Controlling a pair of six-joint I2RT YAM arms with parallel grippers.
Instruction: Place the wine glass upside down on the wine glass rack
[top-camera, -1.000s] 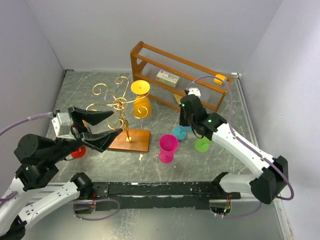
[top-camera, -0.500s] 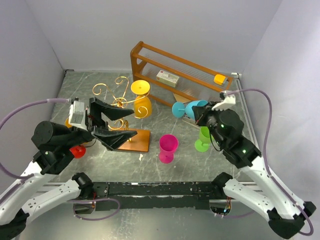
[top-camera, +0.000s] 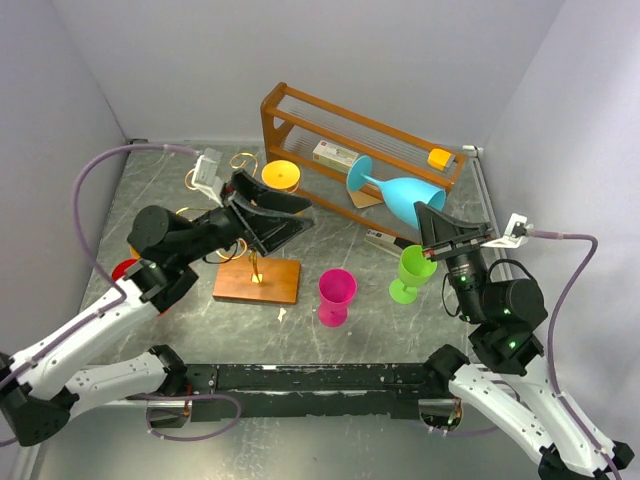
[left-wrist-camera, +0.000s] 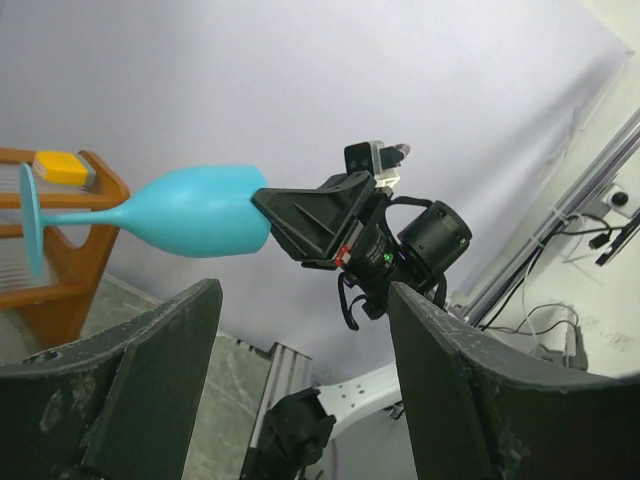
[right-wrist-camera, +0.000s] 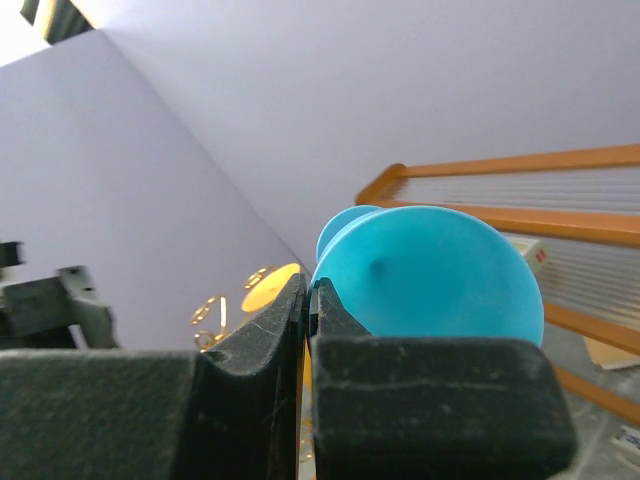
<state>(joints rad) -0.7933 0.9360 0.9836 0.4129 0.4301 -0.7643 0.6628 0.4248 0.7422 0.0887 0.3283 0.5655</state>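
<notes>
Pinching bowl wall, right gripper jaws nearly together on blue wine glass. Glass aloft, long axis near horizontal, foot toward wooden shelf, right of wine glass rack. Left gripper spread wide above rack.

The right fingers are pinched on the wide end of the blue wine glass. It lies sideways in the air. The left fingers are spread apart above the gold rack. A pink cup and a green cup stand on the surface.
</notes>
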